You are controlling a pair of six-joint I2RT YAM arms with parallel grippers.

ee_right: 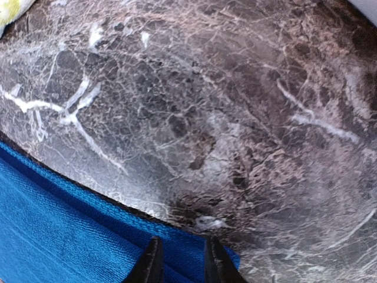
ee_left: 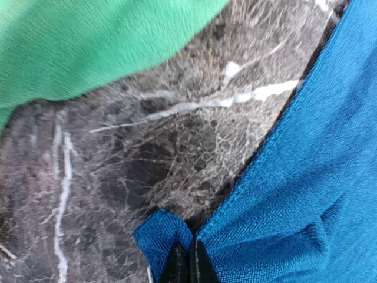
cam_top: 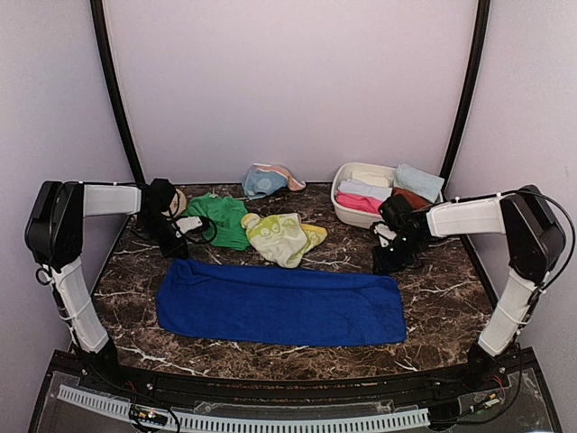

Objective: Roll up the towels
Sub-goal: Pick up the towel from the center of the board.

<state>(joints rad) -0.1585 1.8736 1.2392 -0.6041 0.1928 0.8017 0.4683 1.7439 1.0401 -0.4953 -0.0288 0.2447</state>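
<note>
- Here, the left gripper (ee_left: 188,247) has its two black fingers (ee_left: 176,268) pressed almost together, pinching a corner of the royal blue terry-cloth towel (cam_top: 279,307). A small flap of that corner curls just left of the tips, and the rest of the cloth runs off to their right.
- Ahead of those fingers is bare dark brown marble-patterned tabletop (ee_left: 147,153). Beyond it, apart from the blue cloth, lies the green cloth towel (ee_left: 88,41).
- The right gripper (ee_right: 182,244) has its fingers (ee_right: 152,265) spread over the blue towel's hem. The towel's corner ends just right of them. Whether the tips touch the cloth cannot be told.
- In the top view, the blue towel lies flat as a long strip, with one gripper at each far corner.
- The crumpled pale yellow-green patterned towel (cam_top: 281,237) lies between the grippers, beyond the strip's far edge.
- The white oval plastic basin (cam_top: 341,209), holding rolled towels (cam_top: 359,202), sits just behind the right gripper.
</note>
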